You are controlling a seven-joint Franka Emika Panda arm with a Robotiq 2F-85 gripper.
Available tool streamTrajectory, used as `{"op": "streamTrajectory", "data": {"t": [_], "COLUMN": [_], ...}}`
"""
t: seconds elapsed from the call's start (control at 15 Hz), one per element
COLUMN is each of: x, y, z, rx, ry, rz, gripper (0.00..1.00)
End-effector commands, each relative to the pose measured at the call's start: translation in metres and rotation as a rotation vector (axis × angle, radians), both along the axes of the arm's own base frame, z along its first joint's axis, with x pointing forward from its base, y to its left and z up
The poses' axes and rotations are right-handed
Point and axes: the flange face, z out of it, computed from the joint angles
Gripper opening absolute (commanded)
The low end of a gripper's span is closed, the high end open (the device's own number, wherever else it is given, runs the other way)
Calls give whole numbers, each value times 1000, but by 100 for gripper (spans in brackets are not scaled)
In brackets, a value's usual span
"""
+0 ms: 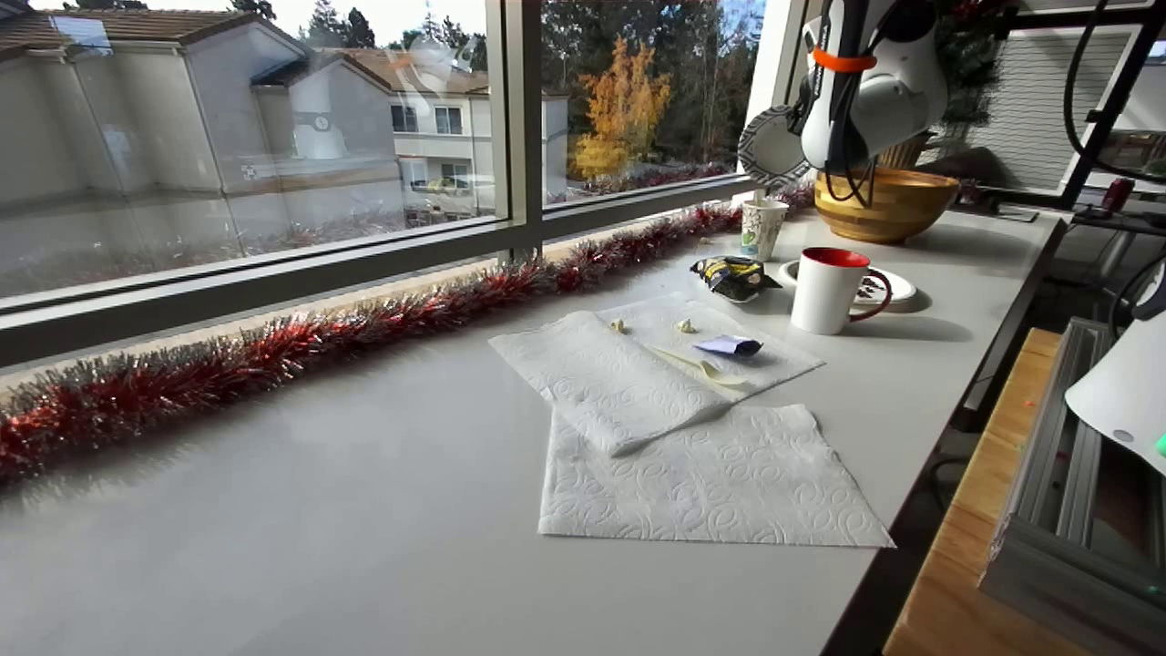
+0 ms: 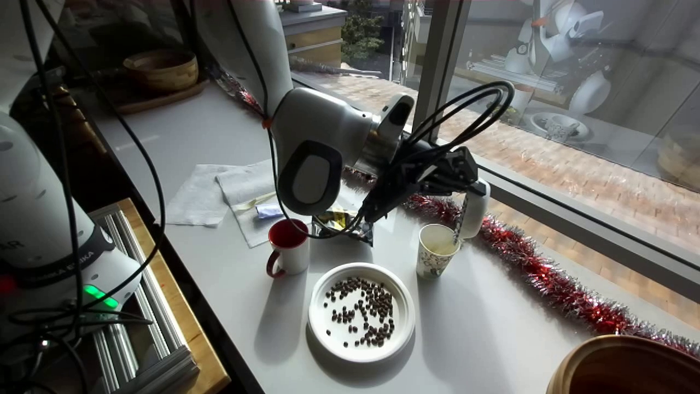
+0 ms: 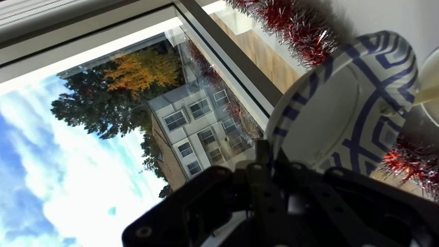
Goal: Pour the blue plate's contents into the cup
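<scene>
Blue-patterned bowl (image 3: 319, 116): pos.?

— Up off the worktop (image 1: 273, 547), tipped nearly on edge. Hand (image 3: 271, 156) clamped on its rim.

— Nearest thing?

— Paper cup (image 2: 432, 265), upright on worktop. In both exterior views the bowl's low edge hangs right by the cup's mouth; touching or not, can't tell. Wrist view: small pale bit (image 3: 387, 108) in the bowl nr rim, ID unclear.

— And the white mug (image 2: 295, 257)?

— Red inside, upright, well apart from the blue-patterned bowl. Round white plate (image 2: 316, 323) just beside it, w/ dark brown beans (image 2: 377, 298) spread on it.

— Misc.?

— Black-and-yellow packet (image 2: 342, 221) betw. mug & paper cup. Paper towels (image 1: 710, 492) w/ pale spoon (image 1: 724, 376) & 2 pale crumbs (image 1: 686, 325) on top. Red-and-silver tinsel (image 1: 364, 342) along the window frame (image 1: 519, 109).
</scene>
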Motion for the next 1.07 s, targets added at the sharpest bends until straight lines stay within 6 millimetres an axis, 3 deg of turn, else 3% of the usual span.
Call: {"op": "streamTrajectory", "data": {"t": [0.0,0.53,1.0], "x": [-11,-22,-22], "y": [8,25,23], "z": [-6,-20,1], "rx": [-75,-167,-110], "ry": [-17,-80,-112], "rz": [7,32,30], "gripper": [1,1,1]}}
